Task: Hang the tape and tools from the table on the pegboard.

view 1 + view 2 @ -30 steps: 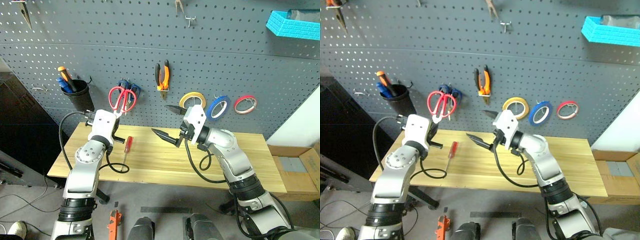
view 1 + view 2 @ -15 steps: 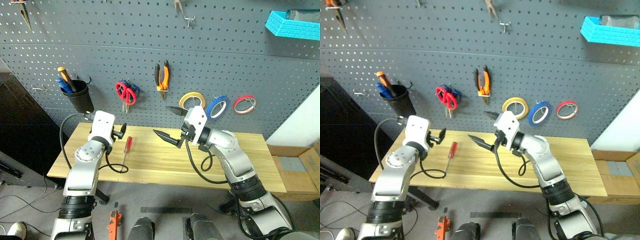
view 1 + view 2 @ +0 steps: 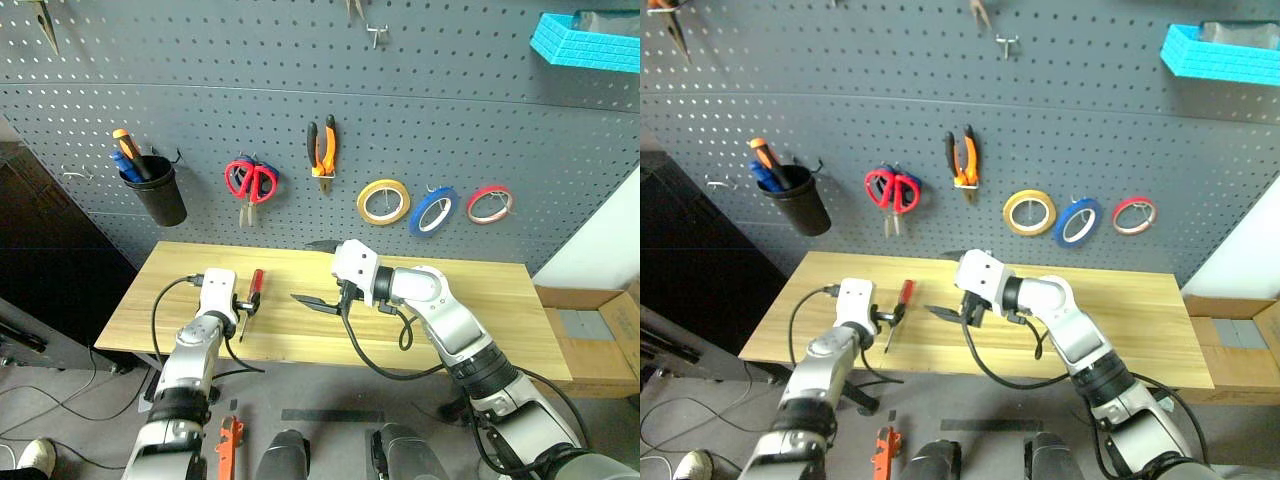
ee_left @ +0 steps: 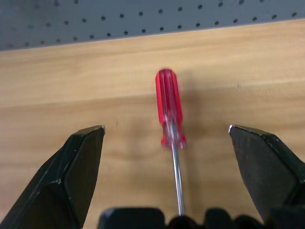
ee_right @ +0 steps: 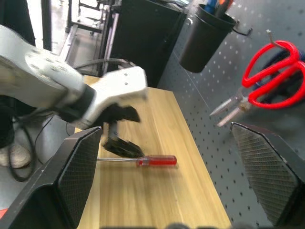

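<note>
A slim red-handled screwdriver (image 3: 252,288) lies on the light-wood table (image 3: 480,310) near its left end. My left gripper (image 4: 167,129) is low over the table, open, with the screwdriver (image 4: 169,114) lying between its fingers and untouched. My right gripper (image 3: 303,270) hovers open over the middle of the table, pointing left, with nothing in it. Hanging on the dark grey pegboard (image 3: 450,100) are the red scissors (image 3: 250,182), the orange-and-black pliers (image 3: 322,148) and the blue tape (image 3: 434,211).
A yellow roll (image 3: 384,202) and a red-pink roll (image 3: 489,204) hang beside the blue tape. A black cup (image 3: 158,195) with tools hangs at the left. A blue tray (image 3: 585,40) sits high on the right. A cardboard box (image 3: 590,340) stands beyond the table's right end.
My left gripper let go of the red scissors, which now hang on the pegboard, opened, and dropped to the table at the screwdriver. My right gripper moved a little left and down.
</note>
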Controlling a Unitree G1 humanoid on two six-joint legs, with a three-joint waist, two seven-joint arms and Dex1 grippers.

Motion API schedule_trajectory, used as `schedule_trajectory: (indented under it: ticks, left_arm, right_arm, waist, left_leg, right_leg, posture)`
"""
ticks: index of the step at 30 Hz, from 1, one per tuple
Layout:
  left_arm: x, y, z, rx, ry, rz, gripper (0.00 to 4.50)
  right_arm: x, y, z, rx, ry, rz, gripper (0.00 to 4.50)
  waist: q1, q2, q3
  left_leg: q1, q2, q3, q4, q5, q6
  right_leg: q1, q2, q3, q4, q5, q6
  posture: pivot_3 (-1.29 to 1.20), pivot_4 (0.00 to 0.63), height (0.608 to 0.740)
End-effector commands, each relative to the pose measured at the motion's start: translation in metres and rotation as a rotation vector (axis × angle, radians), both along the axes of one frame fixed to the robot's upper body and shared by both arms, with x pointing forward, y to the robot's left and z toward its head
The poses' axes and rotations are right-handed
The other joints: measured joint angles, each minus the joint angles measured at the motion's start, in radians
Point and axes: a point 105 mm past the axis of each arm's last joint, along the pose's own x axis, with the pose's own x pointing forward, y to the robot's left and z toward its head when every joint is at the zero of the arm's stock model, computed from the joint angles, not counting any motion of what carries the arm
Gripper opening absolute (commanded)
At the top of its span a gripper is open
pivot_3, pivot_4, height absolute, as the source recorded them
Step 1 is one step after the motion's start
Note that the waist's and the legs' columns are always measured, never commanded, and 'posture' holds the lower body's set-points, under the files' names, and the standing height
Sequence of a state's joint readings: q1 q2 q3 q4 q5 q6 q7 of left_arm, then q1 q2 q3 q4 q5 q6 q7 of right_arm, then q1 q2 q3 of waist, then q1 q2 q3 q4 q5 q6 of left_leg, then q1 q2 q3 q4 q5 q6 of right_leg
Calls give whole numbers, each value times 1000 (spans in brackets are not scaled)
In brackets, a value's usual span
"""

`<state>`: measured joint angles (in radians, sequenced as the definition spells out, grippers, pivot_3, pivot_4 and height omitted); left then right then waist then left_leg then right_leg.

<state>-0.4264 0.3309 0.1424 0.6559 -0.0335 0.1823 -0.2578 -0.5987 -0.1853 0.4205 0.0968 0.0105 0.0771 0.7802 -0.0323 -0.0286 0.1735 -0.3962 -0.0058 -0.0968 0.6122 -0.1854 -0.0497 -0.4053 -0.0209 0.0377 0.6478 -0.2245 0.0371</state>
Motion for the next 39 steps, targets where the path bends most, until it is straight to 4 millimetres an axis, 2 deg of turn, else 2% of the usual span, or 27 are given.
schedule_trajectory:
  ticks: [1, 5, 10, 11, 14, 23, 33, 37, 39]
  left_arm:
    - [12, 0, 0, -4, -11, -26, 4480]
    - [18, -14, -10, -64, 15, -53, 4480]
    - [24, -19, -11, -88, 33, -35, 4480]
    - [26, -17, -9, -92, 30, -22, 4314]
    - [30, -15, -4, -107, 19, 0, 3578]
    - [26, 0, -5, -98, 16, 25, 401]
    - [16, 19, -8, -68, 12, 62, 365]
    - [19, 21, 11, -9, -68, 10, 365]
    - [15, 21, 30, 42, -145, -21, 365]
  right_arm:
    - [-2, 9, 12, 12, -52, 34, 4500]
    - [-2, 6, 11, 15, -41, 29, 4500]
    - [-1, 2, 10, 12, -27, 14, 4500]
    - [-1, 1, 9, 12, -25, 10, 4500]
    - [0, -1, 8, 10, -23, 4, 4500]
    - [5, -1, 9, 14, -25, -7, 4500]
    - [8, 3, 12, 22, -33, 3, 4500]
    - [6, 3, 21, 39, -50, 18, 4500]
    - [0, 1, 33, 79, -50, 45, 4500]
  waist:
    - [0, -1, 6]
    - [0, -1, 14]
    - [-2, -2, 36]
    - [-3, -2, 38]
    - [-5, -2, 44]
    - [-20, -4, 50]
    - [-23, -4, 50]
    - [-22, -4, 50]
    - [-22, -4, 50]
  left_leg:
    - [0, 0, 0, 0, 0, 0]
    - [-3, 0, 0, -2, -2, -2]
    - [-4, 0, 1, -3, -3, -1]
    - [-4, 0, 0, -2, -3, -1]
    - [-4, 1, 0, -2, -3, -1]
    - [-4, 1, 0, -3, -3, -1]
    - [-4, 1, 0, -3, -3, -1]
    - [-4, 1, 1, -3, -3, -1]
    - [-4, 1, 0, -4, -3, -2]
  right_leg:
    - [0, 0, 0, 0, 1, 2]
    - [-2, -1, 0, -2, 1, 5]
    - [-4, -1, 0, -2, 0, 5]
    - [-4, 0, 0, -1, 0, 5]
    - [-4, 0, 0, -1, 1, 5]
    - [-4, 0, 0, -1, 0, 5]
    - [-4, 0, 0, -1, 0, 5]
    - [-4, 0, 0, -1, 0, 5]
    - [-5, 0, 0, -2, 1, 5]
  posture:
    - [-12, 212, 740]
    - [-30, 226, 740]
    - [-44, 238, 740]
    - [-46, 239, 740]
    - [-46, 240, 740]
    - [-38, 235, 740]
    - [-14, 211, 740]
    - [-11, 199, 740]
    - [-2, 190, 740]
